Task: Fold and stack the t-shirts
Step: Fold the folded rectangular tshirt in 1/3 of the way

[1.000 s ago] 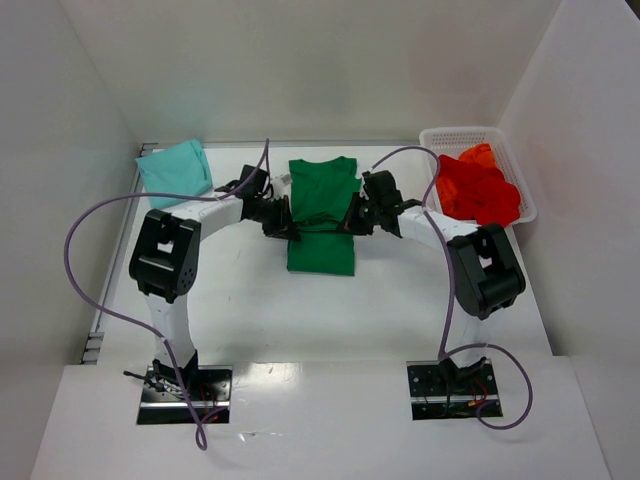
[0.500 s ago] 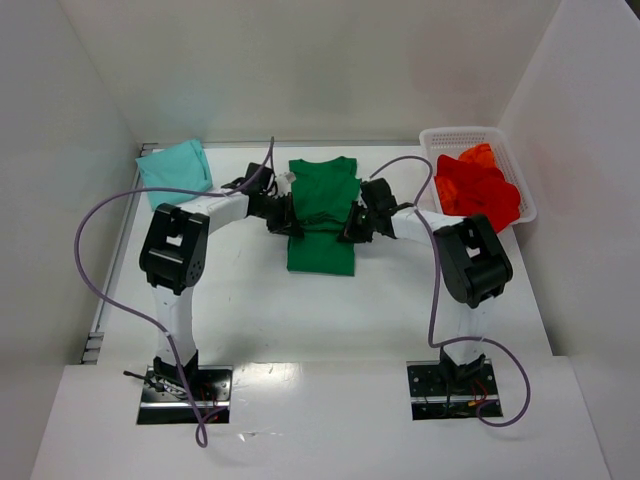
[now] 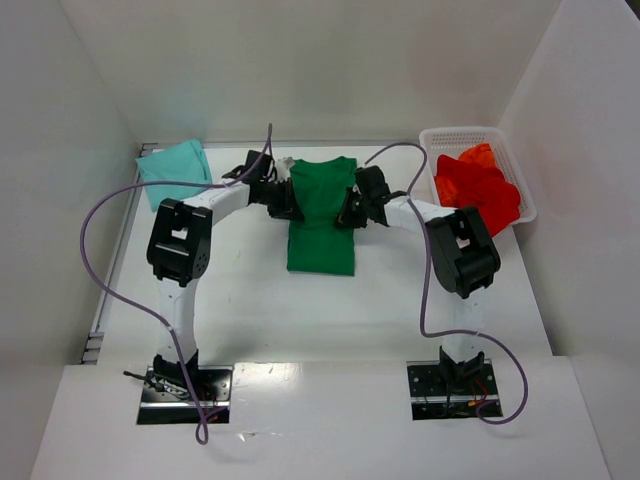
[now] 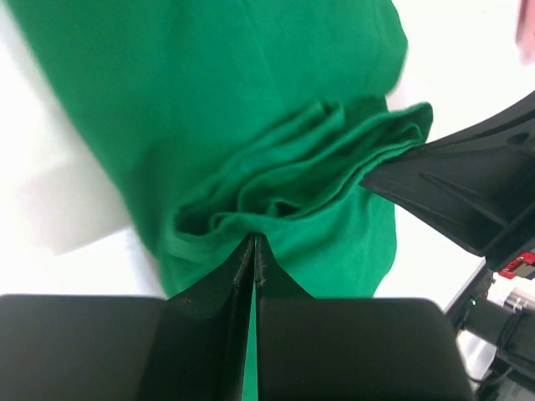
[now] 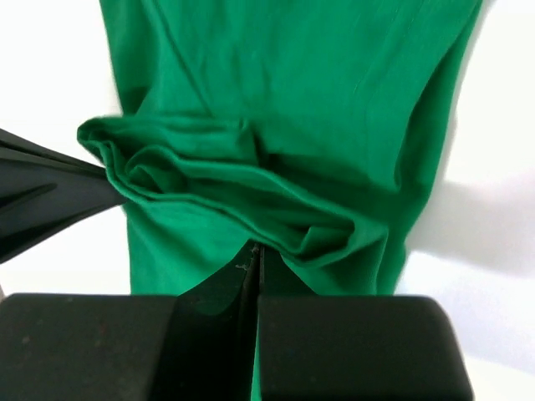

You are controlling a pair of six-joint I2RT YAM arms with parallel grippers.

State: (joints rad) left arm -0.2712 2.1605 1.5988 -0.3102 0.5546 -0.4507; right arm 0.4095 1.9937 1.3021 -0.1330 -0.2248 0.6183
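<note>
A teal tee lies folded at the desk's far left. Mid-desk, the left jaws are pinched shut on a bunched fold at the green tee's left edge, and the right jaws clamp the same ridge from the right edge. Red tees fill the basket at far right. The cloth looks light, limp and quick to slump, so the hem corners seem the best holds.

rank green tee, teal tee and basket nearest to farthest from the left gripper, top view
1. green tee, centre, pinched by the left gripper
2. teal tee, far-left corner
3. basket, far-right corner
</note>
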